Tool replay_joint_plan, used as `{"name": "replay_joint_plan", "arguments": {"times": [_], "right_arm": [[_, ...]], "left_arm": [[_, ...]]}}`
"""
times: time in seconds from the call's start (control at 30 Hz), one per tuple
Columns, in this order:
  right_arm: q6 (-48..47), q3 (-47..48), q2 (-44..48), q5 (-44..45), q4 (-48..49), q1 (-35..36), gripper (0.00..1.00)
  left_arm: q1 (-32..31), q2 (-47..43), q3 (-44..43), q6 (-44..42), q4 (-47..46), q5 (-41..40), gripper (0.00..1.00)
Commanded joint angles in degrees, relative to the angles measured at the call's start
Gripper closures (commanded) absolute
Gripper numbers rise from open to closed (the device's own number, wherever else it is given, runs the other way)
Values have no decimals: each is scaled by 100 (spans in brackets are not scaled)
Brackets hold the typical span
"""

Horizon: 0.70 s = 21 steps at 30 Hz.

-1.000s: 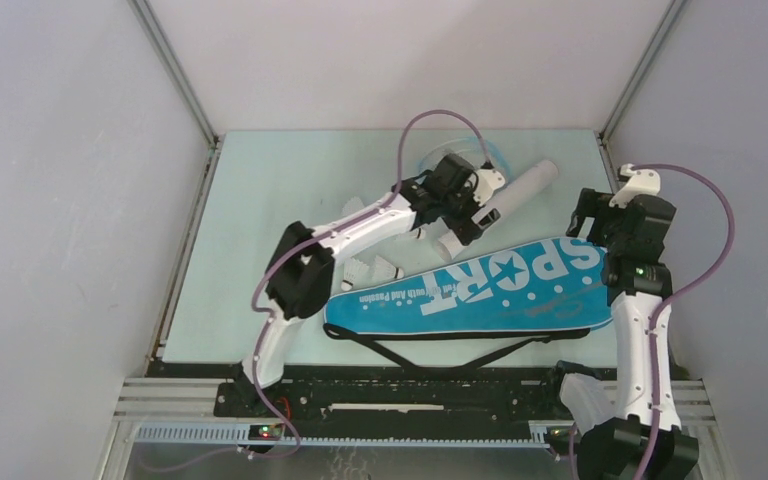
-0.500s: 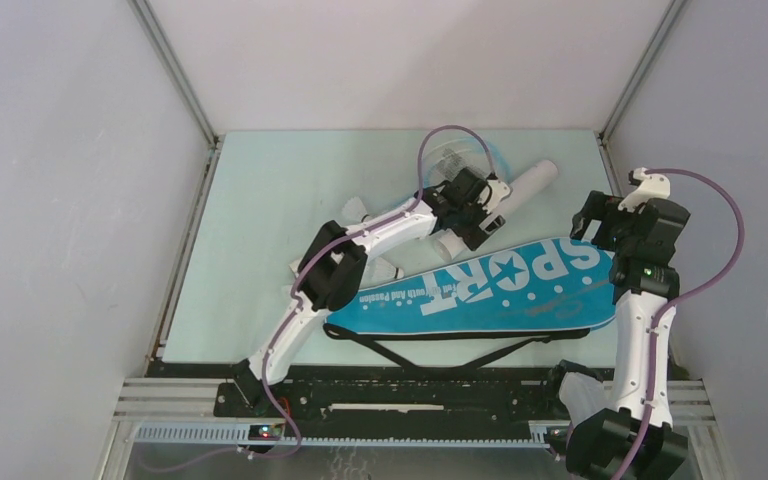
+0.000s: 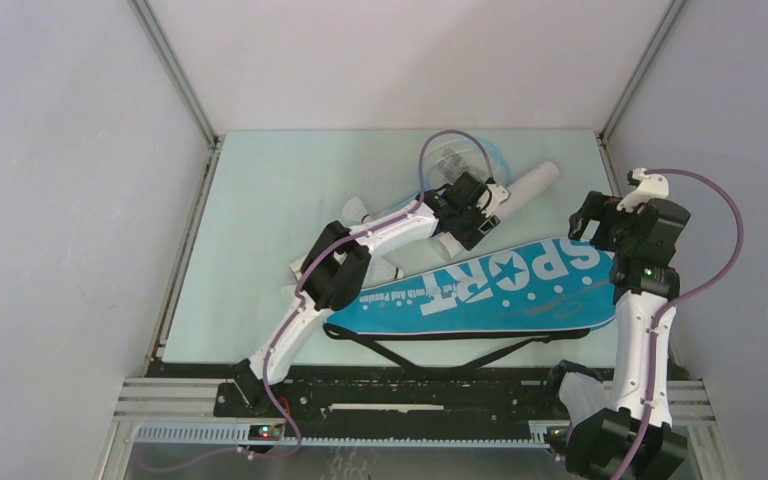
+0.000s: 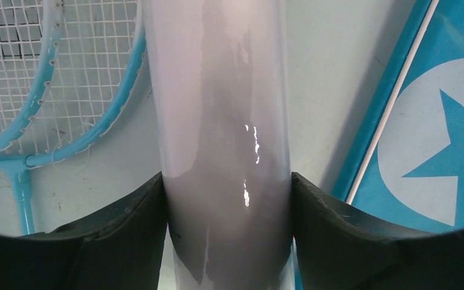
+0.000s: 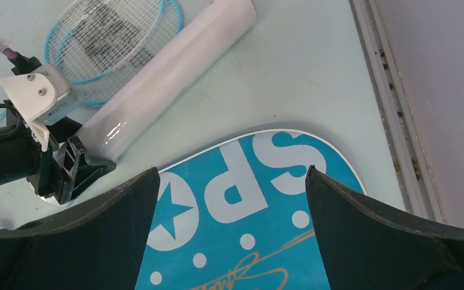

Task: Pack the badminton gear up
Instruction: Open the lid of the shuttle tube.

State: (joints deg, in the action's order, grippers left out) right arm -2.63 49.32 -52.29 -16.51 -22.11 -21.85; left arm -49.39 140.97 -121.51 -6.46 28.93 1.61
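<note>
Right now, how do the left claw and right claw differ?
The left claw straddles the white tube, fingers touching both sides; the right claw stands open, empty. The left claw is beside the racket; the right claw hangs above the blue bag. Both have dark fingers.

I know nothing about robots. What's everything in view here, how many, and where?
long white tube: one, white, lying between rackets and bag
light-blue rackets: two, blue frames, heads overlapping at the table's far side
blue "SPORT" racket bag with black strap: one, blue, table's near side
small white shuttlecocks: several, white, beside the left arm, partly hidden
pale green table: one, under everything
left gripper: one, black, closed on the tube
right gripper: one, black, open above the bag
</note>
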Motion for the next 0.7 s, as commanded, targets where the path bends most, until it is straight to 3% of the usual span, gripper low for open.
{"name": "replay_joint_plan", "arguments": {"times": [0.0,0.23,0.47,0.67], "right_arm": [[87,172,62,-83,10,-65,0],[179,210,67,-149,-14,-83,0],[133,712,6,-419,-303,-83,0],[-194,1376,-122,-1517,-607,-52,1]], "left_arm": [[-37,-297,-106,-44,19,36,36],[-27,-955,-109,72,115,323,61],[21,-1996,181,98,281,715,64],[503,-3055,1166,-97,224,1704,74]]}}
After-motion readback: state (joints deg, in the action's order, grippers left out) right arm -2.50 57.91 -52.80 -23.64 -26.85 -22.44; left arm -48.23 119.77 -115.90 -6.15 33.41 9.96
